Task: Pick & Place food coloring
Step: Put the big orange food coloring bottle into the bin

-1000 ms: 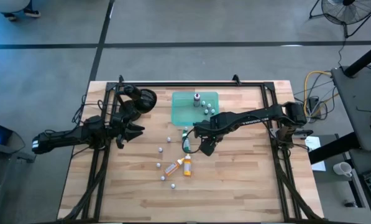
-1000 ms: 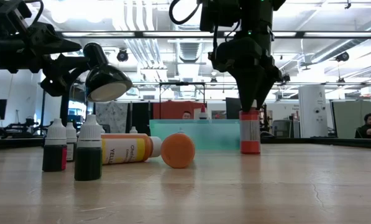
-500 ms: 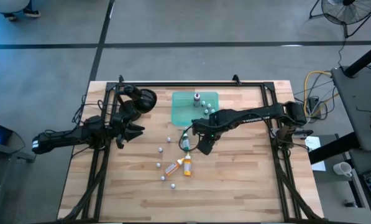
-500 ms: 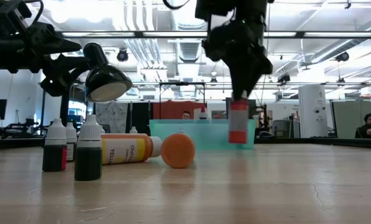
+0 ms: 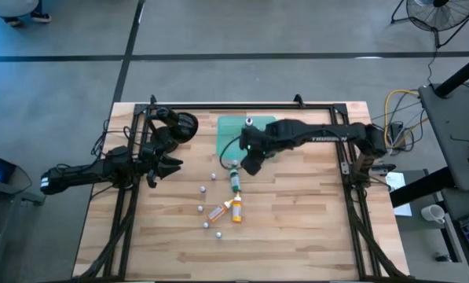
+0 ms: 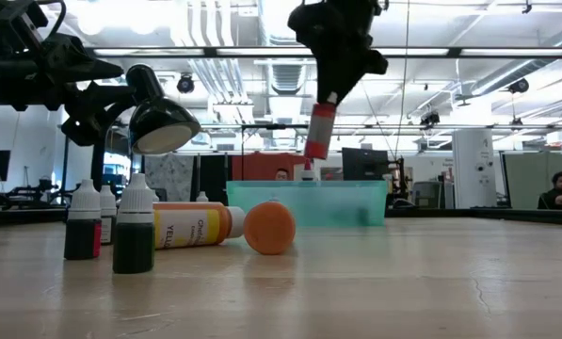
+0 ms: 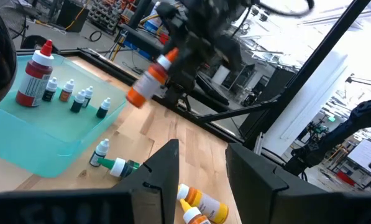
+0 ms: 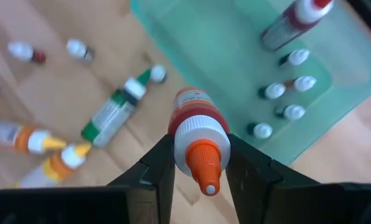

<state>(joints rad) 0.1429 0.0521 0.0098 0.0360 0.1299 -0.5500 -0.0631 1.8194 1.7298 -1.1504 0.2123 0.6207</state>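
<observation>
While the left gripper (image 5: 168, 167) waits at frame left, its fingers a little apart and holding nothing, a green-capped slim bottle (image 5: 235, 179) and two orange-yellow bottles (image 5: 226, 210) lie flat at centre among small white-capped dropper bottles (image 5: 203, 189). Right of centre, the right gripper (image 8: 201, 163) clamps a red-orange slim bottle (image 6: 320, 131), hung nearly upright, slightly tilted, above the near edge of the translucent green tray (image 5: 228, 135), arm outstretched from frame right.

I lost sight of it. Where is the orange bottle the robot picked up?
The orange bottle hangs in the right gripper, lifted over the near edge of the green tray, above the fallen green bottle.
</observation>
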